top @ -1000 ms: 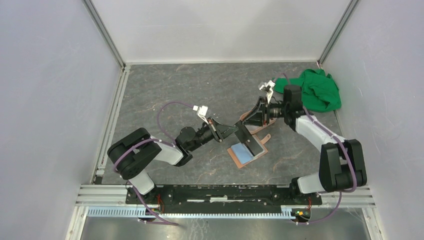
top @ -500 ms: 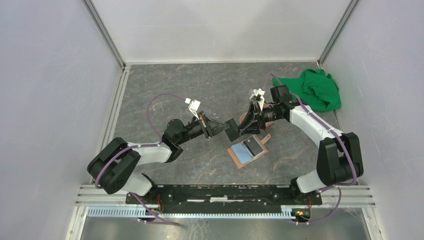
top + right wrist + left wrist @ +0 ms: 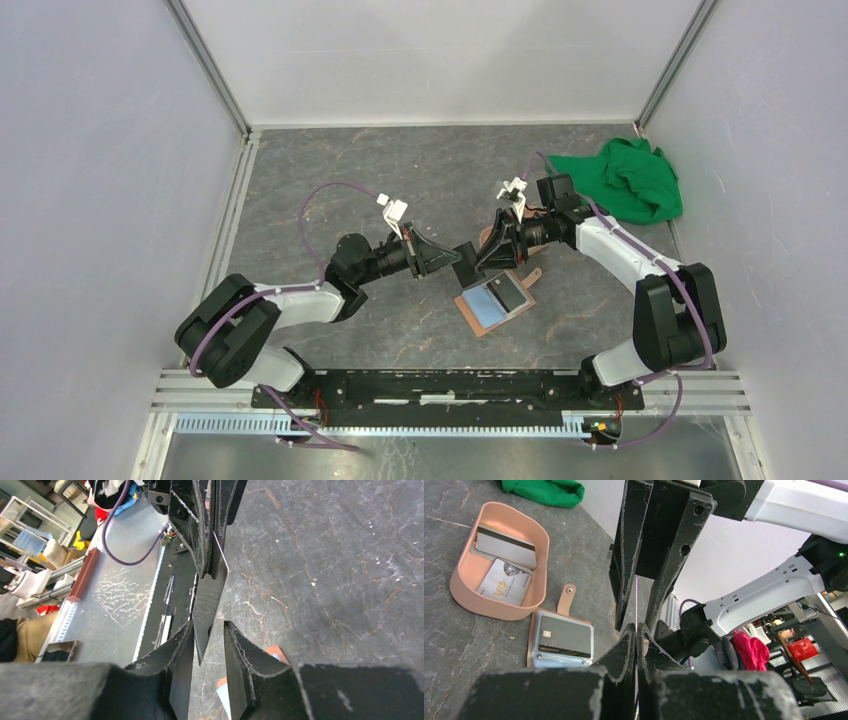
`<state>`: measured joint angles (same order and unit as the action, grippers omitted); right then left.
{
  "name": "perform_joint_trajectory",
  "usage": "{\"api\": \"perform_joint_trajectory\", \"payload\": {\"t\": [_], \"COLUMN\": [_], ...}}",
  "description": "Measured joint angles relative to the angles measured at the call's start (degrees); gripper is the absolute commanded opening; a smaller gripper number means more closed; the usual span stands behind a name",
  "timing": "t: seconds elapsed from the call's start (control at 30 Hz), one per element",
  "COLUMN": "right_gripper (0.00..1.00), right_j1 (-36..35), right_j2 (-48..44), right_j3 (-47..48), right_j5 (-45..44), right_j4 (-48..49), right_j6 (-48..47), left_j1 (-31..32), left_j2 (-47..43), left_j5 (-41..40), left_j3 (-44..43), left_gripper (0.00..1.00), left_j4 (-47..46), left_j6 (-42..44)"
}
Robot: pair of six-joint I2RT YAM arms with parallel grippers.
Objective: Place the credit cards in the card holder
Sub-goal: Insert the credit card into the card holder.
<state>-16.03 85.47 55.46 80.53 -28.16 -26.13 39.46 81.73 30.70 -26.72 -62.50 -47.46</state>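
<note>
The black card point(image 3: 212, 580) hangs in mid-air on edge, above the counter point(image 3: 400, 170) and near the card holder point(image 3: 567, 597), caught between the two arms. The left jaws are closed on one end of it. The right jaws stand open, one finger on either side of the free end. I see a gap on both sides, so they are not yet touching it.

It looks like a hand-over from left to right. To do it well, I'd want the right jaws to close squarely on the flat faces with a good bite of card between them. Only then should the left jaws let go. A thin, slick card pinched by a corner would likely pivot or slip.

The card holder lies open on the counter below, with a dark card point(image 3: 566, 635) already in it. Behind it sits a pink tray point(image 3: 484, 602) with a grey card point(image 3: 506, 545) and a white card point(image 3: 504, 582) inside. A green cloth point(image 3: 630, 180) lies well apart in the far right corner.
</note>
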Motion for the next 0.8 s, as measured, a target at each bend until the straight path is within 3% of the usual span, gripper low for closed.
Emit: {"api": "perform_joint_trajectory", "payload": {"t": [0.27, 0.8], "right_gripper": [0.33, 0.34], "right_j1": [-0.07, -0.09], "right_j2": [0.00, 1.49], "right_j3": [-1.29, -0.28], "right_j5": [3.48, 4.33], "right_j4": [5.40, 4.81], "right_j6": [8.13, 10.60], "left_j1": [0.00, 1.57], "left_j2": [1.57, 5.86], "left_j5": [-0.15, -0.66], "left_j3": [0.22, 0.76], "left_gripper": [0.02, 0.02], "left_j4": [-3.65, -10.32], "left_j6": [-0.07, -2.16]}}
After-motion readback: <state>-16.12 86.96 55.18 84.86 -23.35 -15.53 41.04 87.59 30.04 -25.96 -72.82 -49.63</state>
